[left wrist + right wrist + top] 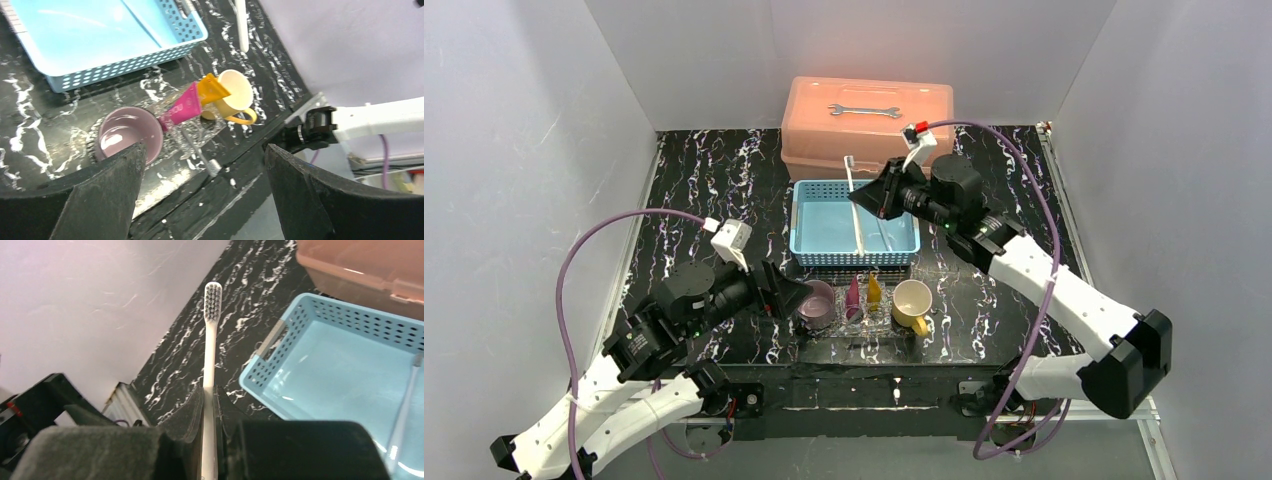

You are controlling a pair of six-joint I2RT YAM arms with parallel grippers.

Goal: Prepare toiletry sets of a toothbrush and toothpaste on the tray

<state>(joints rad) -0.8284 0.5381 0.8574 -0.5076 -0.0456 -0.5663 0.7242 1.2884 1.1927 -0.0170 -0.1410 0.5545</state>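
White toothbrush clamped between the right jaws.

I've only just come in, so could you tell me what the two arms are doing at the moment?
The right gripper is shut on a white toothbrush, holding it up near the blue basket, where another brush lies. The left gripper hangs open close to the purple mug by the tray. A magenta tube and a yellow tube lie on the tray, between the purple mug and a yellow mug.
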